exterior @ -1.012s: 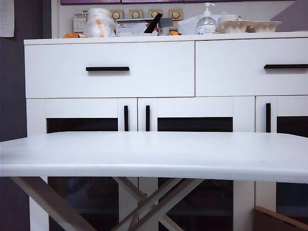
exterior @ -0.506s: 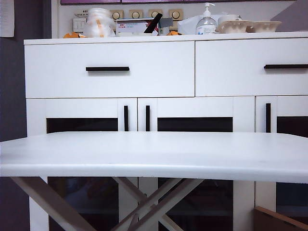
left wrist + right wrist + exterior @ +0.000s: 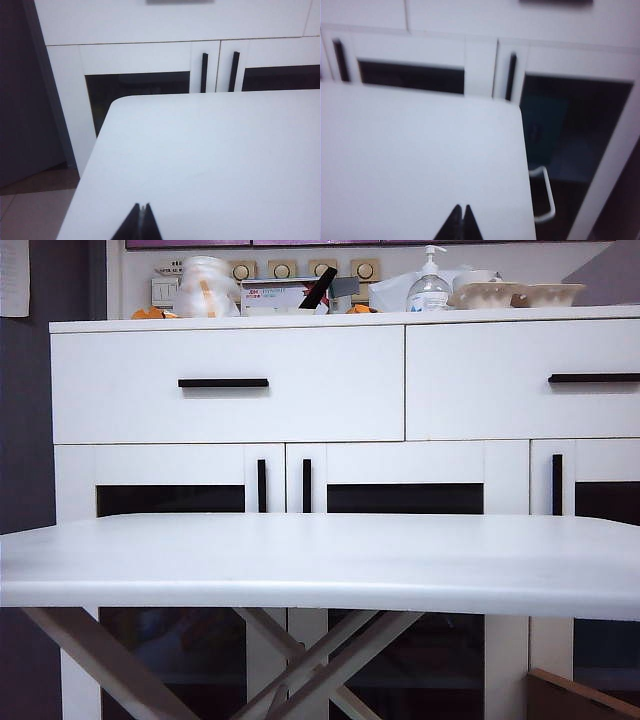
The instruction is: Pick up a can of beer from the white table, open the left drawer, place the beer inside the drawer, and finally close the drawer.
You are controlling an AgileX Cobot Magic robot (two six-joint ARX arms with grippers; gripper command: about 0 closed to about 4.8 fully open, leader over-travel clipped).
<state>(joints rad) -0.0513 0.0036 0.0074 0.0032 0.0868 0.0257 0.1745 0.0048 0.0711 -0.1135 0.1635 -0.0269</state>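
Fingers pressed together, nothing between them, on both units: left gripper (image 3: 141,220) over the white table (image 3: 320,560) near its left rounded corner; right gripper (image 3: 461,220) over the same top near its right edge, blurred in its wrist view. Tabletop: bare white surface between both grippers and the far edge. Left drawer (image 3: 228,383): shut flush in the white cabinet (image 3: 80,480) beyond the far edge, black bar handle (image 3: 223,383) level. Can of beer: in none of the views. Pump bottle (image 3: 429,285): on the cabinet top.
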